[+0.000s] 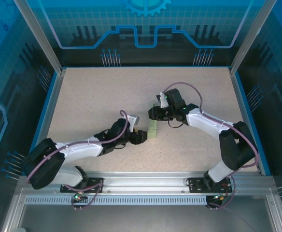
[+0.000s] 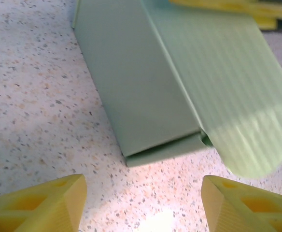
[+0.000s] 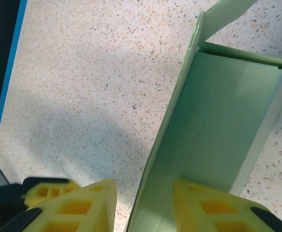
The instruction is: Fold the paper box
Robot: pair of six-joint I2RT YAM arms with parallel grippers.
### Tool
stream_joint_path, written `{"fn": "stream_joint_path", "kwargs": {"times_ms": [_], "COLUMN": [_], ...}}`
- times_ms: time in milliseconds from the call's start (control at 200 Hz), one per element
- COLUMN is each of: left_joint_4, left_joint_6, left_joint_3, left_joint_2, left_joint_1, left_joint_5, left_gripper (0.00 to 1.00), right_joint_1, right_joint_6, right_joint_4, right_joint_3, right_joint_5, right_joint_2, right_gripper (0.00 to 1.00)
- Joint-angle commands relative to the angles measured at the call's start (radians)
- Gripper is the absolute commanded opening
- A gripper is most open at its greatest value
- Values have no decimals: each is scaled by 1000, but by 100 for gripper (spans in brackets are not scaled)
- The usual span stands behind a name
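Two grippers: right gripper pinched the paper box; my wide-open left gripper needed to push the flap squarely.

no readable text, numbers or brand marks on anything. the only sign-like graphic is a blue gear emblem, cut off by the top edge, printed on the back panel above blue circuit-style line art.
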Motion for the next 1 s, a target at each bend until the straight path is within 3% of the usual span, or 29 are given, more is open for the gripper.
{"fn": "stream_joint_path", "kwargs": {"times_ms": [0,145,530,996], "left_joint_4": [103,157,142,207], "left_joint_6": [38,100,246,278], "left_joint_3": [-32,-24,163,214], "left_joint_2": [-32,-6,199,321], "left_joint_1": [-63,-130,-184,-202], "left_joint_5": [-114,-165,-316,-465], "left_gripper": [67,69,74,74], "right_joint_1": [15,15,16,14], "right_joint_6": [18,16,12,12], "right_joint_4": [-80,-78,-80,-75], "right_joint_3": [9,10,19,18], "right_joint_5": [28,30,30,24], "right_joint_2": [25,27,35,43], "right_gripper": [37,37,37,37]}}
